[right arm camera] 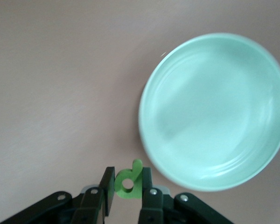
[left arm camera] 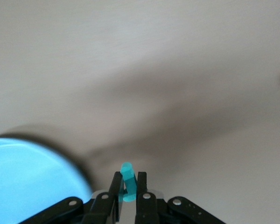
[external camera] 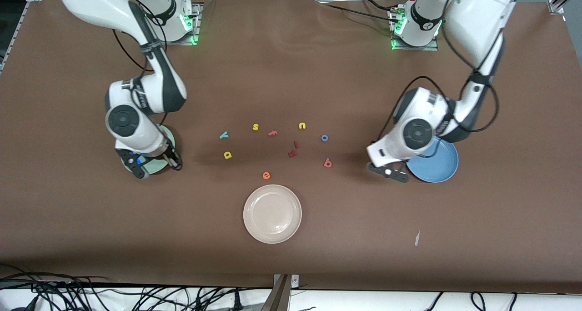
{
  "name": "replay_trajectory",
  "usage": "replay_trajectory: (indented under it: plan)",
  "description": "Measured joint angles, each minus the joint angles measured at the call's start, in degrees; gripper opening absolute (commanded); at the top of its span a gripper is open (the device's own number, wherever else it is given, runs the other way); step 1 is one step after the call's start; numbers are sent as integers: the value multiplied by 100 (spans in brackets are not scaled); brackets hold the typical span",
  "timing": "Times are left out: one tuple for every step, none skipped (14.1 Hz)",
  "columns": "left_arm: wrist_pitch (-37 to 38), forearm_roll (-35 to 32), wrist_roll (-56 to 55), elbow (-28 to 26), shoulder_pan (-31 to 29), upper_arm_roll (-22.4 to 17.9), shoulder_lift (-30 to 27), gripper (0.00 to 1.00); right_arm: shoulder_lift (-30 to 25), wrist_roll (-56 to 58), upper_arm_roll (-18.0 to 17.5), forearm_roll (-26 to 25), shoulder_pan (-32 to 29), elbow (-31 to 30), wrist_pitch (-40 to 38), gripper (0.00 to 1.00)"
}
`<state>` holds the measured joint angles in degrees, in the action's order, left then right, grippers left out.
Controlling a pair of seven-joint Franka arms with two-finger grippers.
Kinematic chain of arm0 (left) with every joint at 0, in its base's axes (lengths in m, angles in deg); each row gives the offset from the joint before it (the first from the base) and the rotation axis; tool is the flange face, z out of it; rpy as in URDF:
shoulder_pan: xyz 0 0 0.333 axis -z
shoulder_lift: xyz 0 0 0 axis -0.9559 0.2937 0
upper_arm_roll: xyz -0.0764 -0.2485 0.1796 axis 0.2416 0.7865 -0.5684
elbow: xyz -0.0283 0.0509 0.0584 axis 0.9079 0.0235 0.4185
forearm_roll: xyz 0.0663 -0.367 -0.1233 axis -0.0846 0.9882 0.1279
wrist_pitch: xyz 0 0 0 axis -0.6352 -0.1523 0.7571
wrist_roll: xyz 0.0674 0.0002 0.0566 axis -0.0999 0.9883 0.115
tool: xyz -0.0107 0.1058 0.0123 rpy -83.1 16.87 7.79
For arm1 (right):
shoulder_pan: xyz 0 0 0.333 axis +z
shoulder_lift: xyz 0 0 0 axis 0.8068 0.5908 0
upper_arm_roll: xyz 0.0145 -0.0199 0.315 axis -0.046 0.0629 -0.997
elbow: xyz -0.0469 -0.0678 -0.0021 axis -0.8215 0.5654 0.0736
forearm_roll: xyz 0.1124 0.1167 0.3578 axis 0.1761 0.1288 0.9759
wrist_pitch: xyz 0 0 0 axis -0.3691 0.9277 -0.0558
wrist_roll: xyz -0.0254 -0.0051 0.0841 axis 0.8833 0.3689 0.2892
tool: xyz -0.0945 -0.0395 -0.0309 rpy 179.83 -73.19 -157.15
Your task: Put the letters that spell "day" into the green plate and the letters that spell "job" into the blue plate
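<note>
A: Why up at the two coloured plates, well away from the cream-white plate (external camera: 272, 213)?

B: Looks like delivery. Right gripper (right arm camera: 127, 185) over the table just beside the green plate (right arm camera: 213, 110), toward the right arm's end from the cream-white plate; left gripper (left arm camera: 127, 188) just beside the blue plate (external camera: 442, 165), toward the left arm's end.

A: And the fingers?

B: Both pairs closed down narrow. Right pinching the green d (right arm camera: 128, 179) upright; left pinching the teal j (left arm camera: 127, 181).

A: Rest of the words?

B: Lying farther from the camera than the cream-white plate: teal y (external camera: 223, 135), yellow a (external camera: 228, 155), blue o (external camera: 324, 137), pinkish-red b (external camera: 328, 163). Mixed in with the orange e (external camera: 266, 175), yellow s (external camera: 255, 127) and yellow u (external camera: 302, 126).
</note>
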<state>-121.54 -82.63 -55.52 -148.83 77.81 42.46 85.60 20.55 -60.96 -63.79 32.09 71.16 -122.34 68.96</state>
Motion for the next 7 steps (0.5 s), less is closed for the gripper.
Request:
replay_trajectory:
  plan:
    - [97,0,351,-6,-220,-4,-32,0,-7,376,145,90,-23,-112,25,0]
    - [171,0,721,-21,-425,-9,-35,0,-4,766,284,228,-36,-250,110,0]
    - [209,0,1105,-50,-622,-15,-30,0,-1,1173,400,400,-60,-415,272,0]
    - [225,0,1482,-91,-816,-21,-28,13,4,1590,494,583,-96,-595,467,5]
    - [226,0,1790,-137,-977,-27,-21,74,20,1912,546,719,-149,-753,642,31]
    - [226,0,2046,-168,-1106,-28,3,100,64,2131,568,785,-221,-891,820,83]
    - [225,0,2246,-172,-1190,-30,36,100,128,2262,574,807,-286,-974,962,100]
